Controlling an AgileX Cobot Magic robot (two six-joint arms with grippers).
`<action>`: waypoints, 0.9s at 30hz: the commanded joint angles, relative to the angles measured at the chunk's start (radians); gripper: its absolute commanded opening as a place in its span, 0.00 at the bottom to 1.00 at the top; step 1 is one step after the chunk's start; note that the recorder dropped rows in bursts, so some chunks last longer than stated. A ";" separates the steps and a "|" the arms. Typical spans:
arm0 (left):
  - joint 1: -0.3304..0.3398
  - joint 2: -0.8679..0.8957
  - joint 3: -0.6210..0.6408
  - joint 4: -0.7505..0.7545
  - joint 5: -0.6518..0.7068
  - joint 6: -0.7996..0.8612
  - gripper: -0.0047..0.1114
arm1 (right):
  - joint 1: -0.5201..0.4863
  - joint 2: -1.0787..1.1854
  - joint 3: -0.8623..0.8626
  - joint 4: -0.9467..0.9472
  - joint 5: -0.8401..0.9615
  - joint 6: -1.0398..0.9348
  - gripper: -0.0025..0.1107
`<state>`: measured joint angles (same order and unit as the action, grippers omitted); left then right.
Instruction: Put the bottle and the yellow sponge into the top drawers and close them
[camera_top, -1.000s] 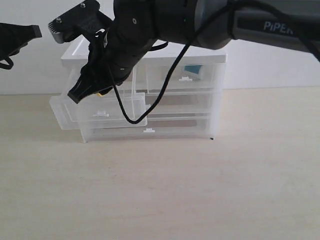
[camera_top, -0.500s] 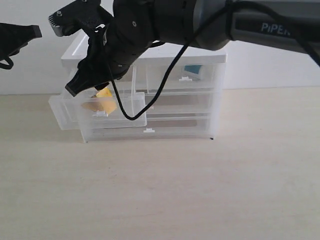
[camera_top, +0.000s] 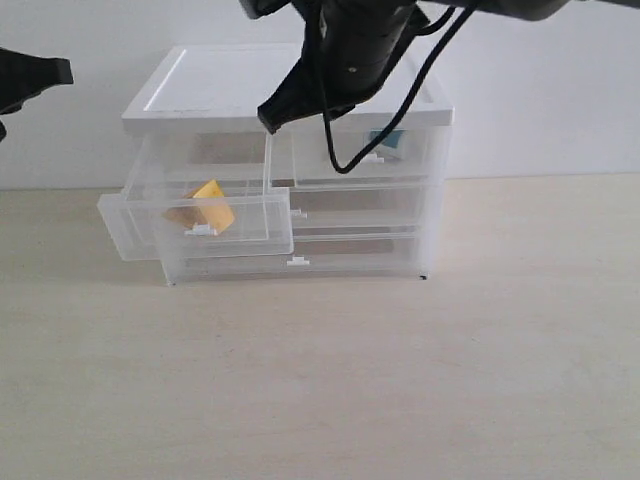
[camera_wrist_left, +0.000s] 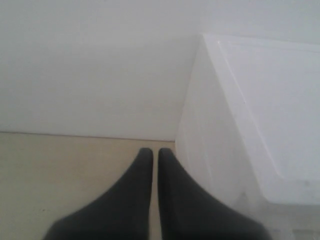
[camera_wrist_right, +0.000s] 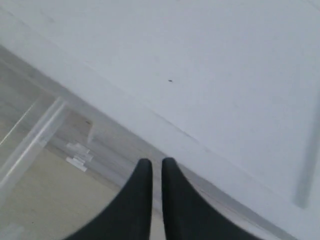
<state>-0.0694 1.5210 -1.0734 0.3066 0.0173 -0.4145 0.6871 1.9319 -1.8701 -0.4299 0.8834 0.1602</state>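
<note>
The yellow sponge (camera_top: 207, 206) lies inside the left top drawer (camera_top: 250, 216), which stands pulled out from the white-topped cabinet (camera_top: 210, 85). The right top drawer (camera_top: 340, 165) is pushed in. Through its front shows the teal label of the bottle (camera_top: 385, 140). My right gripper (camera_top: 268, 120) hangs above the cabinet's front edge, shut and empty; its wrist view shows the gripper (camera_wrist_right: 153, 162) over the white top (camera_wrist_right: 200, 60). My left gripper (camera_top: 62, 70) is shut, up at the far left, beside the cabinet's side (camera_wrist_left: 210, 150), with its fingertips (camera_wrist_left: 145, 155) empty.
Two full-width translucent drawers sit closed below the top ones, the lower with a tab handle (camera_top: 297, 262). The cabinet stands on a pale wooden table (camera_top: 330, 380) against a white wall. A black cable (camera_top: 340, 150) dangles from the right arm before the right top drawer.
The right gripper has let go of the sponge into the open left drawer. It has then risen and moved right, above the cabinet top. The left gripper has barely moved.
</note>
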 joint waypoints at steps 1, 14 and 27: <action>-0.001 -0.047 0.032 0.005 0.076 0.010 0.07 | -0.035 -0.037 -0.006 0.001 0.069 0.050 0.02; -0.231 -0.194 0.243 -0.002 0.080 0.026 0.07 | -0.086 0.016 0.010 0.076 0.135 0.100 0.02; -0.258 -0.154 0.368 -0.036 0.043 0.013 0.07 | -0.180 0.051 0.010 0.200 0.043 0.004 0.02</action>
<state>-0.3055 1.3549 -0.7461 0.2998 0.0312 -0.3918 0.5163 1.9855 -1.8621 -0.2259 0.9648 0.1838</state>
